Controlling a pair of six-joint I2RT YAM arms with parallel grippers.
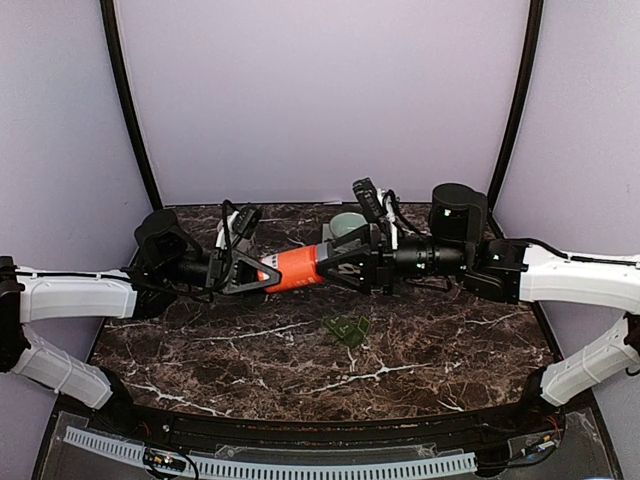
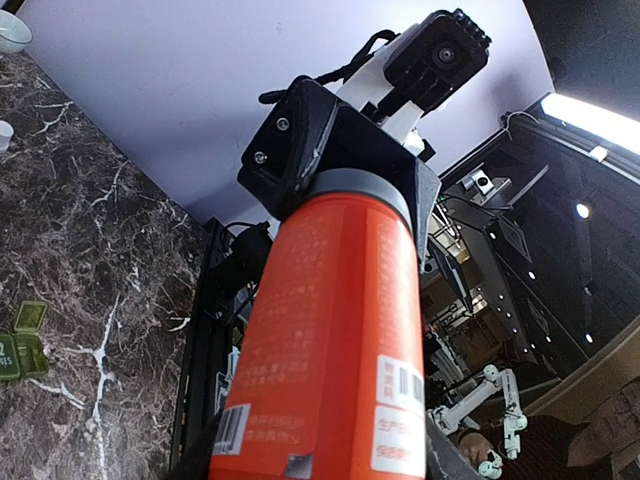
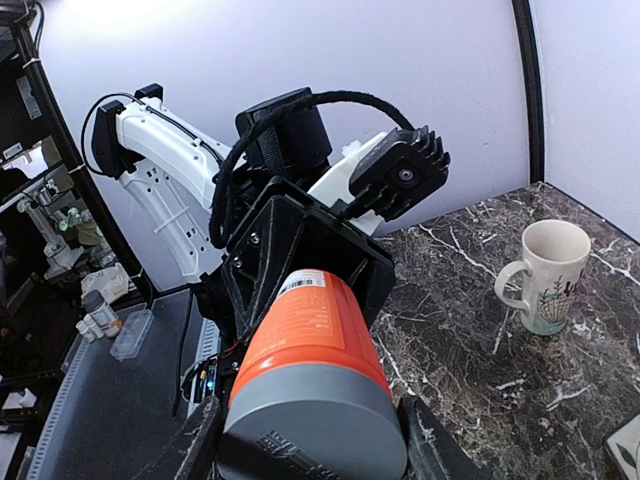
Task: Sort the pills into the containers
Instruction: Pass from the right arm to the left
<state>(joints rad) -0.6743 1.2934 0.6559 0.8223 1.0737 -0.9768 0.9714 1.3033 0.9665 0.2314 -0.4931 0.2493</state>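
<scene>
An orange bottle (image 1: 293, 268) with a grey cap (image 3: 315, 425) hangs level above the table, held between both arms. My left gripper (image 1: 262, 275) is shut on its labelled base end (image 2: 340, 330). At the other end my right gripper (image 1: 325, 262) is shut on the cap, a finger on each side of it. The containers, a small dark green pill-box strip (image 1: 346, 329), lie on the marble just in front of the bottle, with one lid open; they also show at the left edge of the left wrist view (image 2: 22, 340). No pills are in view.
A beige mug (image 3: 545, 275) stands on the marble table (image 1: 440, 350) to the right in the right wrist view. A pale green bowl (image 1: 347, 224) sits behind the bottle near the back wall. Lilac walls close in the back and both sides.
</scene>
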